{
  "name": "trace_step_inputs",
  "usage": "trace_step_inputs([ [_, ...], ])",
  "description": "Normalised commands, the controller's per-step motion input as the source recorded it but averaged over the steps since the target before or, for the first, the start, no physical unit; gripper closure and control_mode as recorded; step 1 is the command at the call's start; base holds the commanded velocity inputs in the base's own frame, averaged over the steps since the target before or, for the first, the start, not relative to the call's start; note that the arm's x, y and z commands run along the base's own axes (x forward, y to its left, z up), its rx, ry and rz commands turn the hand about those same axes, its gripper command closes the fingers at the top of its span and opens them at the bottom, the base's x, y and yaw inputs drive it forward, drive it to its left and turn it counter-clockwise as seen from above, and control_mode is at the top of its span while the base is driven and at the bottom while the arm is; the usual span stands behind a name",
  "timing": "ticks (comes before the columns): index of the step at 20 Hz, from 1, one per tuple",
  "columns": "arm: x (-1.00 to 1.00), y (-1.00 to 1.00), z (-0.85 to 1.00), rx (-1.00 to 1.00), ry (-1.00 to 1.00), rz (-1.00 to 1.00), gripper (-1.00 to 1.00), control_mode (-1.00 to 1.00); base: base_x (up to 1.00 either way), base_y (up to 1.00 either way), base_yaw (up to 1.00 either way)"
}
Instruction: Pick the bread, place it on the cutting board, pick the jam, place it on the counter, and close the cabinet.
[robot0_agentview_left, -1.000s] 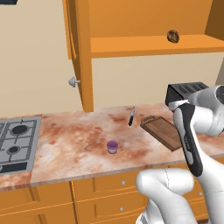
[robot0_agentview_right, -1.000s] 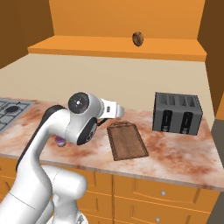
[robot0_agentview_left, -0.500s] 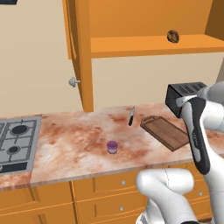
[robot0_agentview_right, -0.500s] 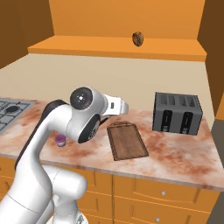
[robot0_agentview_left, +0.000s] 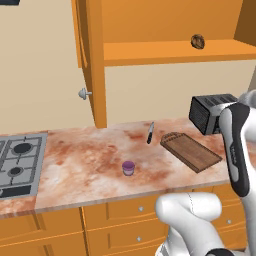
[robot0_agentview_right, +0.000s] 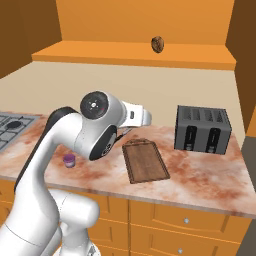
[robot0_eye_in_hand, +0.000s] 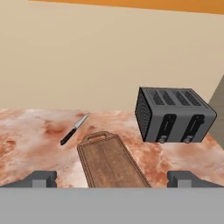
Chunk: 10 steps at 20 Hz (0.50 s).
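- Bread (robot0_agentview_left: 198, 41) sits alone on the open cabinet (robot0_agentview_left: 165, 52) shelf, high above the tabletop (robot0_agentview_left: 100, 155), a little right of the middle of the shelf and well apart from everything below.
- It reads as a small rounded dark-brown lump with tan mottling; I judge it light and a little soft, so a firm but not crushing squeeze should do. Its round shape could roll or slip out sideways, so the pads are best closed across its widest middle, with the fingers coming in level over the shelf rather than from above.
- End effector (robot0_eye_in_hand: 112, 178): in the hand view the two dark finger tips stand wide apart with nothing between them, so it is open and empty. It looks down over the cutting board (robot0_eye_in_hand: 111, 162), far below the bread.
- Cutting board lies flat and bare on the tabletop, handle end toward the wall, between a knife (robot0_eye_in_hand: 74, 128) and the black toaster (robot0_eye_in_hand: 174, 114); a good flat place to set a thing that may roll.
- Jam (robot0_agentview_left: 128, 168) is a squat purple jar standing upright on the tabletop, near the front edge, well left of the board. It looks rigid and smooth, probably heavier than the bread; grip it across the body.
- Cabinet door (robot0_agentview_left: 89, 55) with its silver knob (robot0_agentview_left: 84, 93) stands open.
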Motion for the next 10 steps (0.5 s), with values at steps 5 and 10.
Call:
trace_step_inputs([
  [5,-0.19,-0.09,0.3,0.0,0.0,-0.01,-1.0,-1.0,0.0,0.0,0.0],
  [10,-0.22,-0.08,0.28,0.0,0.0,-0.01,-1.0,-1.0,0.0,0.0,0.0],
])
